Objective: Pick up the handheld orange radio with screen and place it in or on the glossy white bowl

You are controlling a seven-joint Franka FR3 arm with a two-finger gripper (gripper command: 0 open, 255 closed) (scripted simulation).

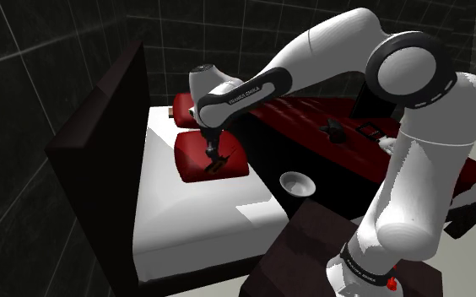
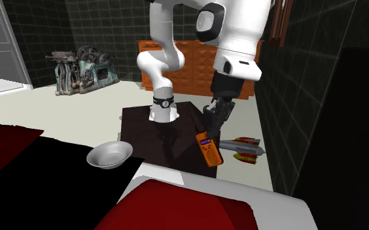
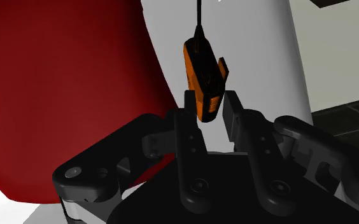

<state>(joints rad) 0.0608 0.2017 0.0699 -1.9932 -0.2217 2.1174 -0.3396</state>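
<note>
A bed (image 1: pixel 186 215) spread with a white sheet is seen; two red pillows (image 1: pixel 190 159) are laid on it, and a white bowl (image 1: pixel 296 183) is set on its black cover (image 1: pixel 260 159)

Bowl (image 1: pixel 296 182) on bed (image 1: pixel 186 215), beside stand (image 1: pixel 308 249)

White lettering "FRANKA EMIKA" stands on the dark forearm band (image 1: pixel 240 94), just above the gripper (image 1: pixel 213 162). Radio (image 2: pixel 209 149) markings: illegible.
</note>
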